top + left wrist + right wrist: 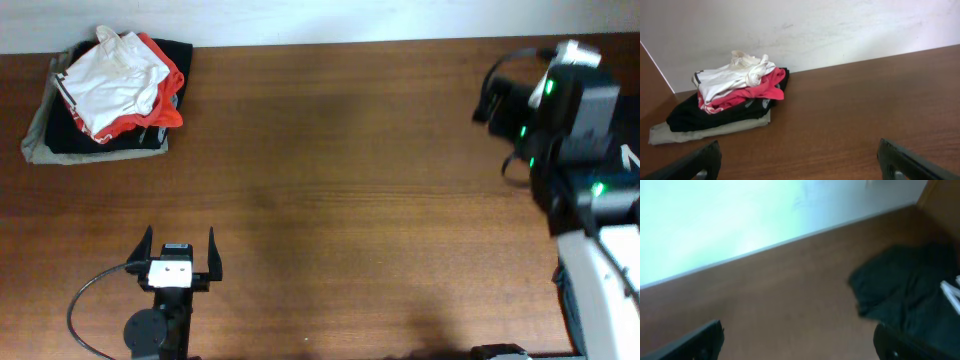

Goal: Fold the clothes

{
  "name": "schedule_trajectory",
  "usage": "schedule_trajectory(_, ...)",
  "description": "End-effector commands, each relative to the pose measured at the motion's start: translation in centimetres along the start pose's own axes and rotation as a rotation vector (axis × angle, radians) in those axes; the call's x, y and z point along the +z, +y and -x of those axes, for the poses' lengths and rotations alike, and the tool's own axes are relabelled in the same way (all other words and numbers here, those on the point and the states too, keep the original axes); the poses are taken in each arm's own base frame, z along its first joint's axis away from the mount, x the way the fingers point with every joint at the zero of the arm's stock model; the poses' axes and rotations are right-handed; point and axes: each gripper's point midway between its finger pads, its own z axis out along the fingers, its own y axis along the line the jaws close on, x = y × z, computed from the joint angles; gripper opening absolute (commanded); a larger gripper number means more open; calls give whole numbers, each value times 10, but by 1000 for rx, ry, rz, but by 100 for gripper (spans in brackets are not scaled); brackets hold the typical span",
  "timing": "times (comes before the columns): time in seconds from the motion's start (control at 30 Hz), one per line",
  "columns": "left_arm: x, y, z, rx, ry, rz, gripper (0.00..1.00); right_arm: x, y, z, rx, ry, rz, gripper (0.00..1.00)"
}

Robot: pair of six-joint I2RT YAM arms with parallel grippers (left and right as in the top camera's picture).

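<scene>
At the far left corner of the table [350, 180]: white shirt [110, 82] crumpled atop a clothes pile [90, 142] | left gripper [180, 240] fingers spread, empty, well apart from it | right gripper [800, 347] likewise spread, empty | white shirt looks light, floppy; pinch a raised edge.

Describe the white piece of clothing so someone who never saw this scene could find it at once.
On the wooden table, look to the far left corner by the wall, where a pile of clothes sits. The white shirt lies crumpled on top. It is the only white piece: under it are a red garment, a black garment and a grey-green one.
</scene>
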Motion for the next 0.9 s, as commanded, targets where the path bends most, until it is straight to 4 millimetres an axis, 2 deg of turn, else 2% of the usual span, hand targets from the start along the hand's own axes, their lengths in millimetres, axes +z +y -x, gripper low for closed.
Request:
schedule_trajectory(0.0, 0, 2, -2, 12, 2, 12, 99, -9, -5, -39, 10, -28, 62, 98)
schedule_trajectory(0.4, 0, 2, -3, 12, 2, 12, 99, -13, -30, -163, 40, -229, 184, 98)
schedule_trajectory(0.53, 0, 2, -3, 12, 2, 12, 99, -15, -35, -185, 45, -279, 210, 99)
schedule_trajectory(0.7, 0, 2, -2, 12, 2, 12, 99, -12, -39, -203, 46, -304, 219, 99)
schedule_trajectory(0.87, 0, 2, -2, 12, 2, 12, 99, -9, -37, -217, -28, -309, 238, 99)
